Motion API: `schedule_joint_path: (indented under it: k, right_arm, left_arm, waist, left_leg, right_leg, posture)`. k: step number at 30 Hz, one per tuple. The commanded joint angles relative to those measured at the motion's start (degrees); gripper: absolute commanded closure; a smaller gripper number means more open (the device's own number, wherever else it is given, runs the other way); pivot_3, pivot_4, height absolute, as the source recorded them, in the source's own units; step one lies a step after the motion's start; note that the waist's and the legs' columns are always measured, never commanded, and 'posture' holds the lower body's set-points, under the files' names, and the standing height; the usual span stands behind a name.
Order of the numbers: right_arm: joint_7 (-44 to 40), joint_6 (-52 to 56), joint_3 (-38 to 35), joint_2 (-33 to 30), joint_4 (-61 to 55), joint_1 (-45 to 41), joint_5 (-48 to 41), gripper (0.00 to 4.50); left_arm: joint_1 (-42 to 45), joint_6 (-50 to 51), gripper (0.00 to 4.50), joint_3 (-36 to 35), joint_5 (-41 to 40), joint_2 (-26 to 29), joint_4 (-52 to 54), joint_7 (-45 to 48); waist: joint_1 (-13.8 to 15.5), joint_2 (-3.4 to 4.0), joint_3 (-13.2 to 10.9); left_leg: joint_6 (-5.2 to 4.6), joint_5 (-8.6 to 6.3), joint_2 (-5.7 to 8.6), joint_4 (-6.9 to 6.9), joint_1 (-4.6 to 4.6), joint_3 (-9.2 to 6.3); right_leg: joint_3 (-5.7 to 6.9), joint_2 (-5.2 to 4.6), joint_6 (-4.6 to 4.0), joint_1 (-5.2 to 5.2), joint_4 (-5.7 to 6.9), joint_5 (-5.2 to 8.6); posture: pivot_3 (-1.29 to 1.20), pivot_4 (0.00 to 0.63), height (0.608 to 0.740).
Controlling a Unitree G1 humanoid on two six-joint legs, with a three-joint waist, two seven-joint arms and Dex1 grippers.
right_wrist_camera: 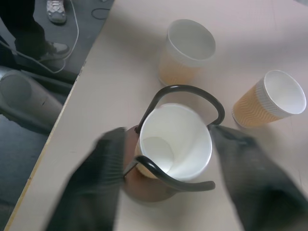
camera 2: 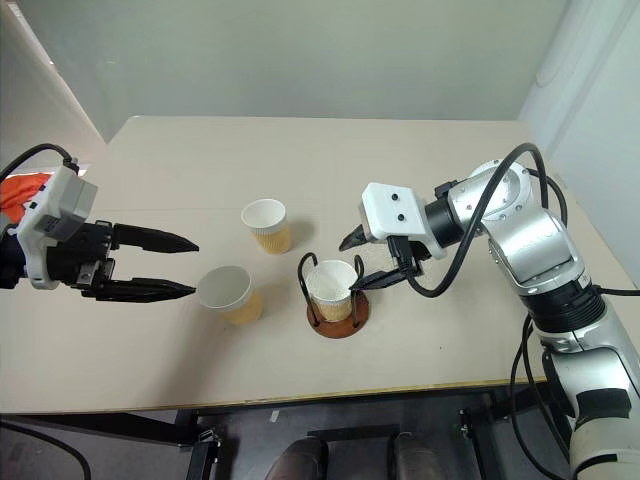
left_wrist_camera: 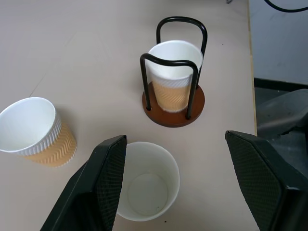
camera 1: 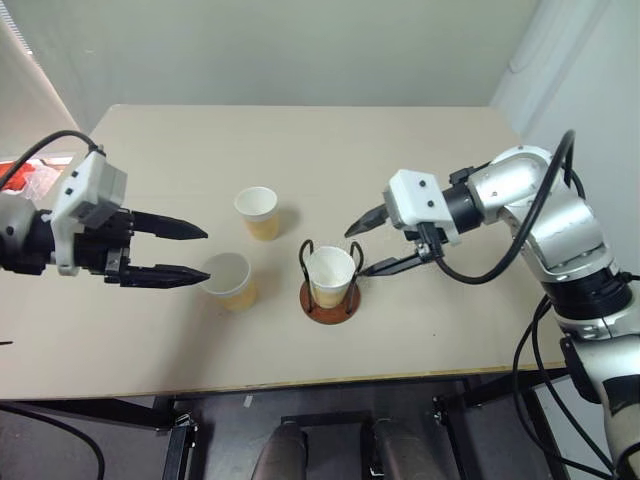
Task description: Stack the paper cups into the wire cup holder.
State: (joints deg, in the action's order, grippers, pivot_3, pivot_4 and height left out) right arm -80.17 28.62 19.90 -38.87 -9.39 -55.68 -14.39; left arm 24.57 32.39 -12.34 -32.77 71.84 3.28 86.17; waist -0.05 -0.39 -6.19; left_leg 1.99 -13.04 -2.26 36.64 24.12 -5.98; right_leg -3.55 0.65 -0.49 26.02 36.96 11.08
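Nearest the table's front edge (camera 1: 300, 385), slightly right of centre: wire cup holder (camera 1: 330, 300), reddish-brown disc base, two black wire loops upright. One paper cup (camera 1: 331, 276) sits upright inside it, between the loops, mouth up, empty.

Right gripper (camera 1: 372, 246) just right of that cup, pointing left and down at it. Fingers spread wide, one on each side of the cup's rim; the wrist view shows them blurred and standing off the cup wall, not clamped. Cup rests in the holder on its own.

Left of the holder, a second paper cup (camera 1: 229, 280) stands upright on the table, well clear of the base. Left gripper (camera 1: 194, 252) is at its left, fingers wide; lower finger (left_wrist_camera: 108, 180) is at the rim, upper one clear. Nothing held.

Further back, between the two grippers, third paper cup (camera 1: 258, 212) upright, ribbed tan sleeve, untouched.
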Motion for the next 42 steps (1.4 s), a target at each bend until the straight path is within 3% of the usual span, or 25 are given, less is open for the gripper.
schedule_joint_path:
  k: [1, 5, 8, 12, 22, 25, 30, 34, 37, 42]
  right_arm:
    - [3.26, 2.19, -4.41, 0.68, 0.59, -0.53, -1.91, 0.11]
    - [8.0, 5.35, -12.48, 5.34, 1.62, 2.25, -9.64, 0.02]
    - [10.19, 10.65, -16.38, 8.16, -2.29, 5.01, -17.05, 0.02]
    - [15.68, 12.39, -15.55, 10.5, -4.89, 7.34, -17.34, 0.02]
    - [19.52, 13.51, -16.25, 8.35, -7.16, 9.08, -18.85, 0.02]
    - [20.25, 13.34, -16.21, 7.56, -7.41, 9.25, -18.89, 0.0]
    - [19.78, 13.56, -17.57, 4.75, -8.05, 10.17, -19.94, 0.0]
    - [14.42, 8.57, -22.44, -0.85, -10.66, 16.65, -21.93, 0.0]
    - [13.46, -0.61, -29.91, -1.57, -9.47, 25.56, -21.04, 0.0]
    - [14.76, -3.75, -42.5, -2.64, -9.72, 37.48, -25.27, 0.0]
  left_arm:
    - [2.06, -3.13, 0.91, 1.96, 2.72, 1.95, -0.38, 1.69]
    - [5.02, -8.64, 0.91, 9.4, 9.06, 2.81, -1.08, 4.35]
    - [8.09, -10.07, 0.91, 14.01, 11.27, 0.55, -1.8, 5.5]
    - [11.05, -14.59, 0.91, 20.5, 17.7, -2.03, -3.66, 5.4]
    - [13.77, -23.29, 0.91, 26.71, 28.3, -6.4, -10.47, 3.13]
    - [14.41, -23.7, 1.53, 26.75, 28.48, -7.53, -10.31, 4.29]
    - [16.25, -24.07, 3.24, 26.68, 28.81, -8.22, -11.24, 5.28]
    - [17.78, -23.71, 4.46, 26.44, 26.98, -7.97, -11.45, 6.32]
    - [21.56, -23.72, 4.46, 26.57, 25.03, -7.82, -14.43, 6.33]
    - [28.42, -24.3, 4.46, 29.99, 19.0, -7.09, -17.69, 6.33]
  waist:
    - [0.03, 0.0, 0.0]
    - [0.18, -0.01, 0.01]
    - [0.33, -0.02, 0.02]
    - [0.2, -0.02, 0.02]
    - [0.03, -0.02, 0.01]
    - [0.11, -0.03, 0.02]
    - [0.28, -0.03, 0.02]
    - [0.75, -0.04, 0.03]
    - [0.81, -0.07, 0.02]
    - [1.1, -0.11, 0.02]
  left_leg:
    - [0.0, 0.0, 0.0, 0.0, 0.0, 0.0]
    - [0.0, 0.0, 0.0, 0.05, -0.01, -0.02]
    - [0.0, -0.01, 0.02, 0.06, 0.0, -0.02]
    - [0.02, -0.01, 0.02, 0.08, -0.01, -0.02]
    - [0.02, -0.01, 0.01, 0.09, 0.0, -0.06]
    - [0.01, -0.01, 0.02, 0.13, 0.02, -0.06]
    - [0.01, -0.01, 0.02, 0.15, 0.02, -0.06]
    - [0.0, -0.02, 0.02, 0.21, 0.1, -0.07]
    - [0.0, -0.09, 0.03, 0.36, 0.18, -0.08]
    - [-0.01, -0.08, 0.06, 0.46, 0.23, -0.09]
  right_leg:
    - [0.0, 0.0, 0.0, 0.0, 0.0, 0.0]
    - [-0.01, 0.0, -0.02, -0.02, 0.0, -0.01]
    - [-0.02, 0.0, -0.02, -0.03, -0.02, -0.01]
    - [-0.02, 0.01, -0.01, -0.02, -0.02, -0.02]
    - [-0.01, 0.01, 0.06, -0.03, -0.01, -0.06]
    - [-0.01, 0.01, 0.09, -0.03, -0.03, -0.07]
    - [0.0, 0.01, 0.12, -0.05, -0.03, -0.09]
    - [0.01, 0.01, 0.16, -0.07, -0.07, -0.11]
    - [0.01, 0.01, 0.22, -0.09, -0.12, -0.15]
    - [-0.04, -0.01, 0.54, -0.16, -0.2, -0.34]
  posture:
    - [0.0, 0.15, 0.74]
    - [0.0, 0.15, 0.74]
    - [0.0, 0.15, 0.74]
    - [0.0, 0.15, 0.74]
    - [0.0, 0.15, 0.74]
    - [0.0, 0.15, 0.74]
    - [0.0, 0.15, 0.74]
    - [0.0, 0.15, 0.74]
    - [0.0, 0.15, 0.74]
    - [0.0, 0.15, 0.74]
